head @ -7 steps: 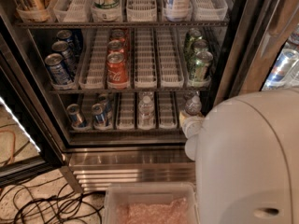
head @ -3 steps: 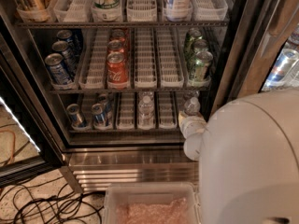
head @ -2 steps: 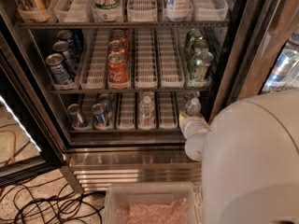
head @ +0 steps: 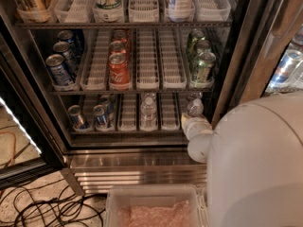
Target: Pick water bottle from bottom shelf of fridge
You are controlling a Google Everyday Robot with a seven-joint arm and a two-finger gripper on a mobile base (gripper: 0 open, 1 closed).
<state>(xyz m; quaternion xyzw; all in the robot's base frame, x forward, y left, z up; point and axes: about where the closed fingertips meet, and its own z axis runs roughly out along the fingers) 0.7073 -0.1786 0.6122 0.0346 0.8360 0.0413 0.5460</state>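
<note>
Two clear bottles stand on the bottom shelf (head: 128, 132) of the fridge (head: 137, 168): a middle-lane bottle (head: 148, 111) and the water bottle (head: 194, 108) in the rightmost lane. The tool (head: 195, 126) sits at the shelf's front right corner, just in front of that water bottle; whether it is open or closed I cannot tell. Soda cans (head: 100, 116) stand well left.

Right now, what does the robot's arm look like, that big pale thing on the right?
The arm is a bulky, smooth white shell with rounded edges and no visible cables or markings. It narrows into smaller white rounded segments ending at the gripper, which sits at the right end of the bottom shelf.
</note>
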